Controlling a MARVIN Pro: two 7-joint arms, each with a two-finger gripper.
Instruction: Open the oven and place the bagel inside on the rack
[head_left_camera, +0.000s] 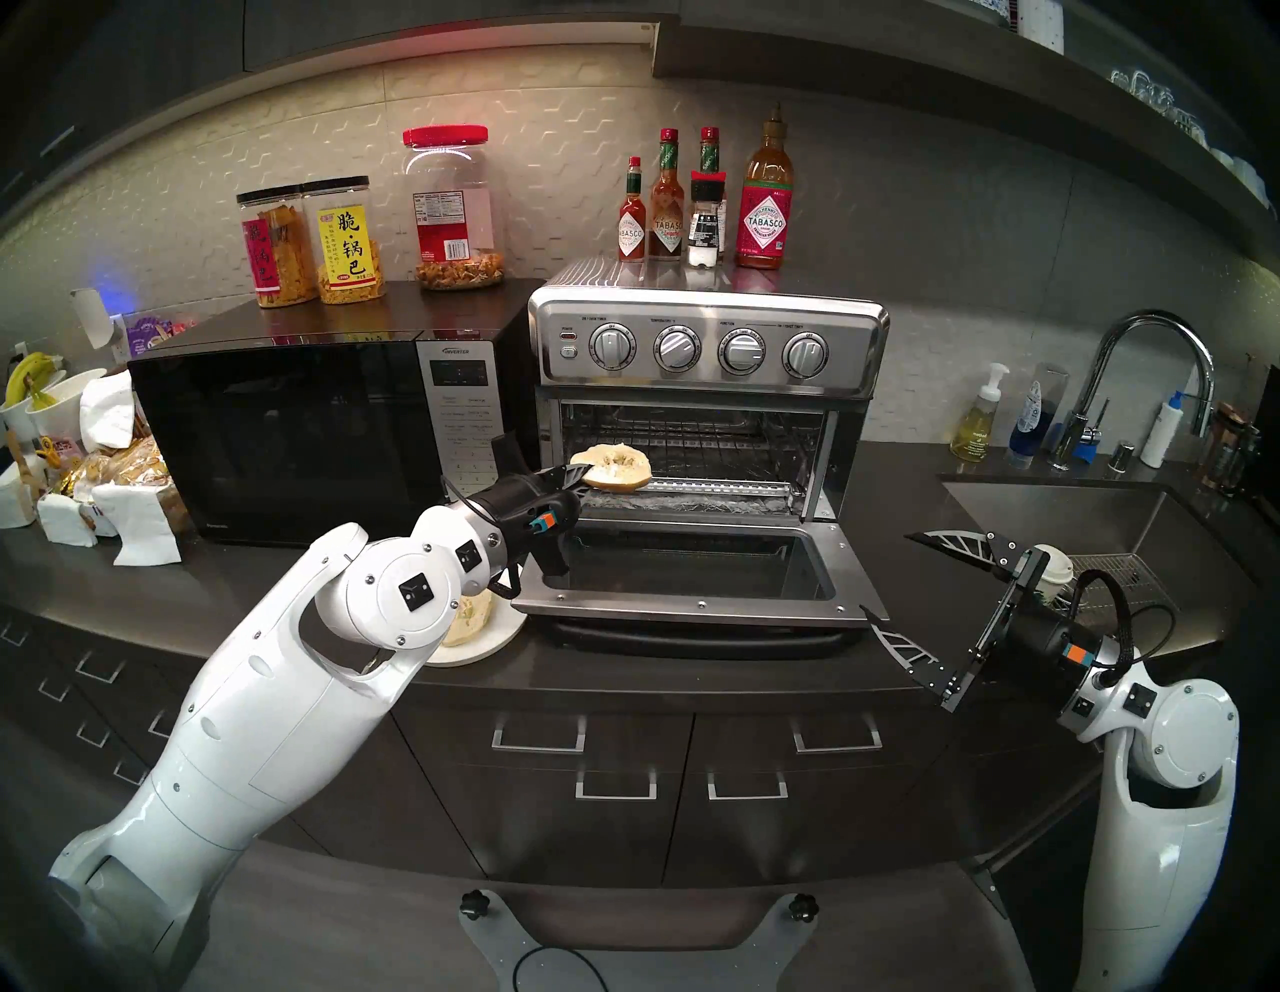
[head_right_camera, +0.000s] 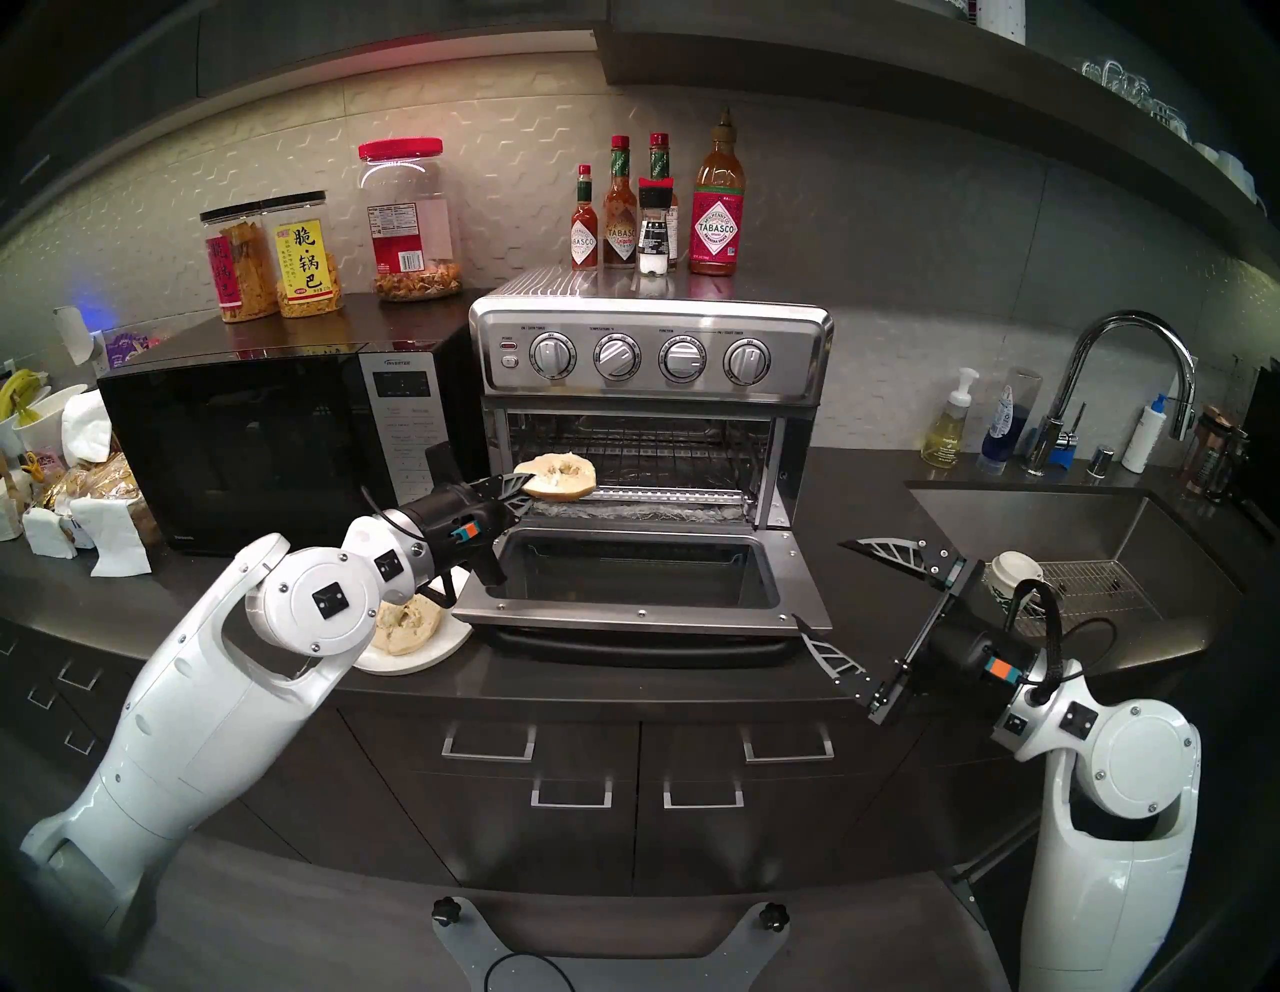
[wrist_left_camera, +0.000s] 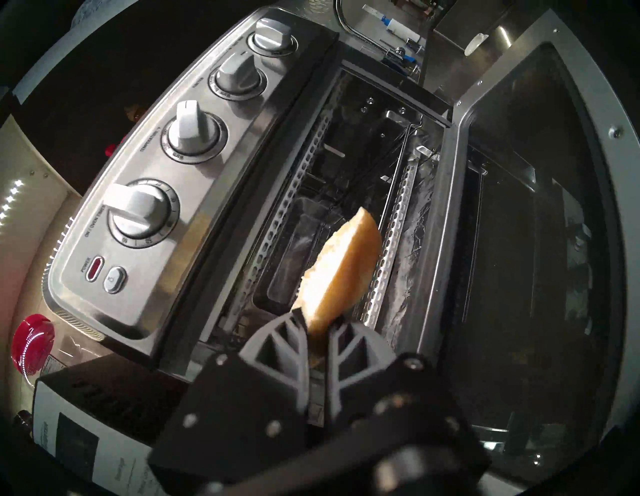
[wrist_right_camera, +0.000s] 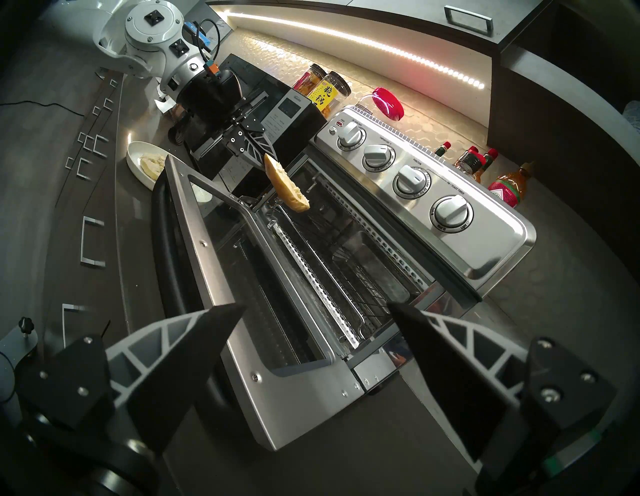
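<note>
Left fingers (head_left_camera: 578, 485) clamp bagel half (head_left_camera: 618, 470) level at oven (head_left_camera: 706, 339) mouth; right fingers (head_left_camera: 893, 589) spread.

A dark counter (head_left_camera: 692, 665) is running below a pale tiled wall (head_left_camera: 540, 138). An LED strip (wrist_right_camera: 363, 38) is lighting the wall under dark cabinets (head_left_camera: 138, 41).

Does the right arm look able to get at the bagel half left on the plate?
Probably not easily: the plate sits beyond the lowered oven door, and the left arm hangs over that bagel half. The right gripper is open.
</note>
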